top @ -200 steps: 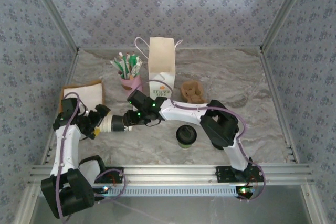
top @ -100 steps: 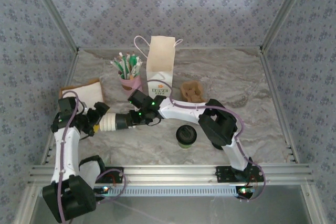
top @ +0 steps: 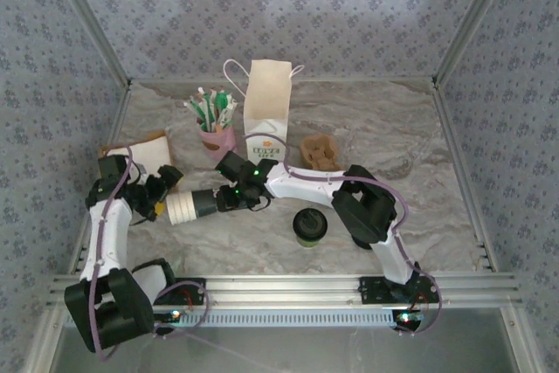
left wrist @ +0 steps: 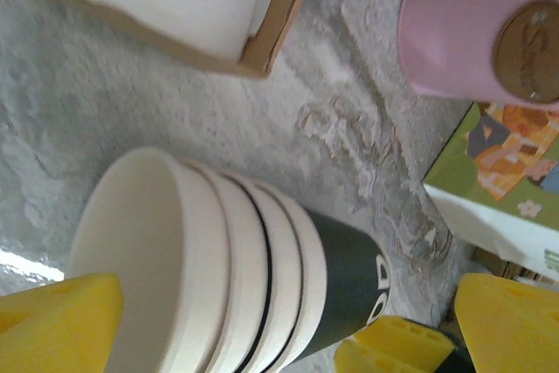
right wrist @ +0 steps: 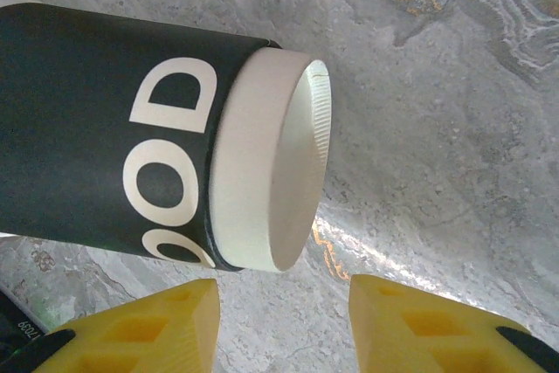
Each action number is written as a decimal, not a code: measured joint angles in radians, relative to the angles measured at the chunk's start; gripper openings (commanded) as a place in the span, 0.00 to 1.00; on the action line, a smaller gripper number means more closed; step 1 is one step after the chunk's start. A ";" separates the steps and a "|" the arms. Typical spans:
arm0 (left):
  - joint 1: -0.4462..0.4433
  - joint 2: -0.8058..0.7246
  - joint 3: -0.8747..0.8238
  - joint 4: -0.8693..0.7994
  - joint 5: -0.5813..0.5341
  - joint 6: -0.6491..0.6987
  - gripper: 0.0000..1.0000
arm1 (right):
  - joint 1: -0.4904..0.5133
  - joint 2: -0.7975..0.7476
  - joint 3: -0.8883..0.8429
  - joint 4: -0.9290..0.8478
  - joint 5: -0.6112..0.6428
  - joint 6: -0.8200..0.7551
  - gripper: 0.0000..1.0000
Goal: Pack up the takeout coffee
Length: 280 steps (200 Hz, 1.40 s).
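- While the coffee [top: 309, 226] stands lidded and upright well behind the right gripper [right wrist: 284, 303], beside that arm's elbow, both grippers are busy with the stack [left wrist: 218, 277] of spare cups, which lies on its side between them.
- Left gripper [top: 166, 193]: jaws spread wide and holding nothing. The stack's open mouth sits just ahead of it, off to one side, near one of its fingers.
- Right gripper: about half open, with bare table showing between its fingers. The stack's dark base end is just past its tips and off to one side; I cannot tell whether a finger touches it.
- As I read it, the step is to deal with the stack before the coffee goes into the bag [top: 266, 111], which stands just beyond the right gripper's wrist.
- To do it well, the left gripper should centre on the mouth end and close gently, since paper rims crush.
- The right gripper should stay clear, so the nested cups do not slide apart or roll.
- The coffee should later be gripped below its lid and kept upright.
- Against a second ago, the left gripper has drawn back a little from the stack's mouth, and its arm has shifted.
- The stack is in nearly the same spot, both grippers look as far open as before, and the coffee and bag have not moved.
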 measured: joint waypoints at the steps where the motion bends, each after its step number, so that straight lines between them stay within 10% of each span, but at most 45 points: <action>1: 0.000 -0.001 -0.005 0.003 0.003 -0.001 0.94 | 0.000 0.000 0.000 0.000 0.000 0.000 0.46; 53: 0.000 0.009 -0.107 0.140 0.137 -0.049 0.77 | 0.000 -0.017 0.000 -0.001 0.000 0.000 0.45; 133: -0.058 -0.045 -0.241 0.376 0.289 -0.157 0.12 | 0.002 -0.017 -0.004 -0.008 0.002 0.000 0.44; 195: -0.093 -0.098 -0.167 0.343 0.280 -0.172 0.00 | 0.008 -0.120 -0.062 -0.031 0.030 0.000 0.45; 280: -0.097 -0.011 0.282 -0.194 0.036 0.033 0.00 | -0.007 -0.453 -0.167 -0.054 0.093 -0.021 0.47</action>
